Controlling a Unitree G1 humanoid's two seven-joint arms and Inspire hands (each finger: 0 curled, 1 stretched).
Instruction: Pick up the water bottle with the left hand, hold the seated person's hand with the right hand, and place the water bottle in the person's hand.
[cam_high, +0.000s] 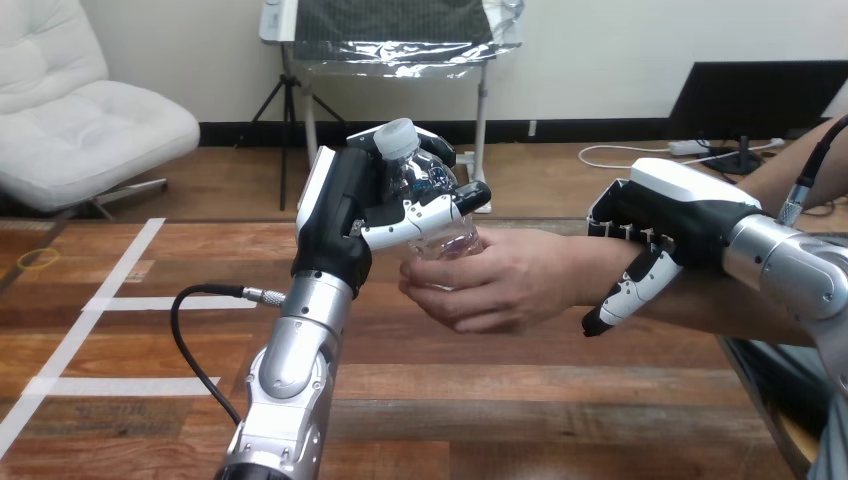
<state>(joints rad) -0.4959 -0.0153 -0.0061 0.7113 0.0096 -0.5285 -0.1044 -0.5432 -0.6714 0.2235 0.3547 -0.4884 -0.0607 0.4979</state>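
- Over the brown wooden table (560, 400), the person's hand (490, 285) is held out cupped, likely so the bottle can be taken.
- Just above it, the clear plastic water bottle with a white cap (425, 180) is kept upright by the robot's left hand (345, 215), whose fingers are clamped round it. Its bottom is touched by the person's fingers.
- How much water is inside cannot be told.
- At the right, the person's wrist (580, 265) is wrapped by the curled fingers (625, 290) of the right hand (670, 215), probably to steady it.
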